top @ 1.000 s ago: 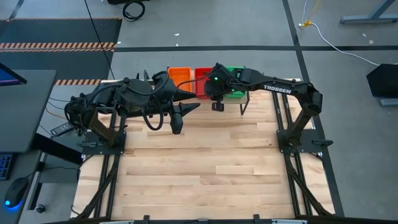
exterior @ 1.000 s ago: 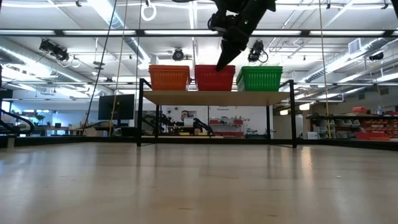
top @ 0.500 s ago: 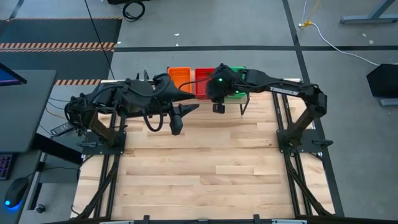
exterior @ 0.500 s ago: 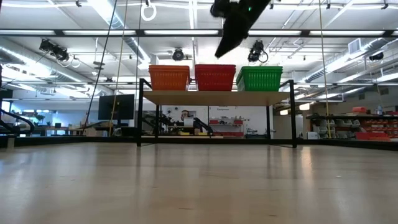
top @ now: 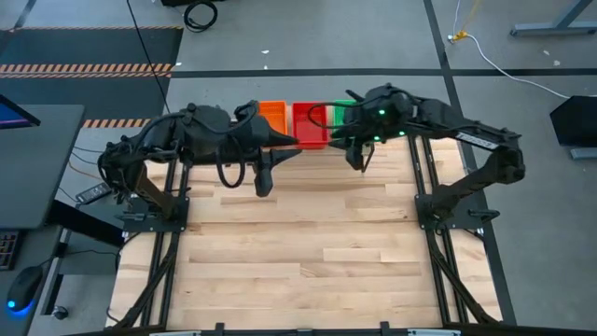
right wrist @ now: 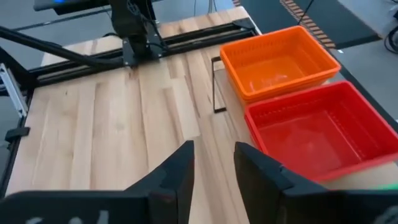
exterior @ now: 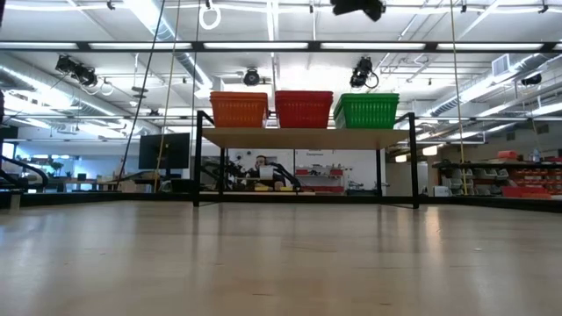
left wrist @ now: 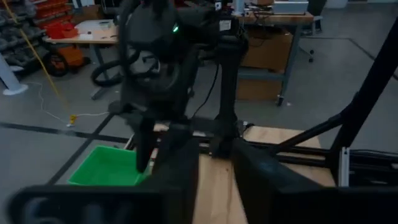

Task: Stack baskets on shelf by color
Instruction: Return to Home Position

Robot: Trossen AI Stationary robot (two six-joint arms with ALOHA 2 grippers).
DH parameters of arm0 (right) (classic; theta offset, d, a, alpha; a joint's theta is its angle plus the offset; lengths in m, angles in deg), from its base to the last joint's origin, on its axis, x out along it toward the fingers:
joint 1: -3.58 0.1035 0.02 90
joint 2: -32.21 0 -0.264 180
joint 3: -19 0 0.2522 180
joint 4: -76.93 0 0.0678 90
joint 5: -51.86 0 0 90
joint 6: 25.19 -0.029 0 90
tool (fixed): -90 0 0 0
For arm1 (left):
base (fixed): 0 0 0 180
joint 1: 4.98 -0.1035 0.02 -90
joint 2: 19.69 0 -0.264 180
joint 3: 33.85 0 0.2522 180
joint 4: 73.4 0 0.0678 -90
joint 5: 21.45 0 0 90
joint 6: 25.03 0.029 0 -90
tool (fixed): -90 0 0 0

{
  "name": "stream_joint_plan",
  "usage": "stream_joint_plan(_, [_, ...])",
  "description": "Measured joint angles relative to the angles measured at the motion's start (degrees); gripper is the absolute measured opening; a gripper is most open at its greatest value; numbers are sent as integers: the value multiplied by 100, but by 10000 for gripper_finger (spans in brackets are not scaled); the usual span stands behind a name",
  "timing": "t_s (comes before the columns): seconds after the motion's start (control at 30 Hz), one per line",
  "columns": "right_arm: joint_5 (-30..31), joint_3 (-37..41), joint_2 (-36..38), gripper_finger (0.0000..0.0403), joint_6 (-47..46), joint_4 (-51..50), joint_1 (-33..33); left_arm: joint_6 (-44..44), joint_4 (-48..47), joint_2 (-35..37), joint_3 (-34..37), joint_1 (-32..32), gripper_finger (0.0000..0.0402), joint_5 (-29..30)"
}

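Three lots of baskets stand side by side on the shelf (exterior: 307, 138) at the table's far edge: orange (exterior: 239, 110), red (exterior: 304, 109) and green (exterior: 366, 111). In the right wrist view the orange basket (right wrist: 280, 59) shows nested rims, with the red basket (right wrist: 311, 134) beside it. My right gripper (right wrist: 214, 168) hangs open and empty, high above the shelf's near side (top: 338, 133); only a bit of it shows in the low view (exterior: 358, 7). My left gripper (left wrist: 214, 180) is open and empty near the orange basket (top: 295, 147), facing the green basket (left wrist: 109, 168).
The shelf stands on thin black legs (exterior: 199, 162) with open space under its board. The wood-plank tabletop (top: 308, 252) spreads out in front of it. Black frame rails (top: 159, 261) run along both table sides. The room beyond holds benches and racks.
My right gripper has risen from just above the red basket, almost out of the top of the low view. It has drawn back toward the table's right and near side, rolling as it went. The baskets have kept their places.
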Motion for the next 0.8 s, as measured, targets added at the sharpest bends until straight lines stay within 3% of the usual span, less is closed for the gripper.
stream_joint_plan(0.17, [54, 141, 412, 82, -36, -379, 0, 261, -189, 0, 0, -253, 12, -70])
stream_joint_plan(0.33, [-184, 454, 872, 11, -159, -454, 0, 285, -756, 0, 1, -462, 5, -366])
stream_joint_plan(0.53, [-304, 1303, 1779, 20, -526, -101, -19, 310, -1003, 0, 3, -598, 3, -859])
stream_joint_plan(0.8, [-311, 3106, 3389, 8, -1544, 1437, -22, 161, -1602, 2, 4, -640, 2, -873])
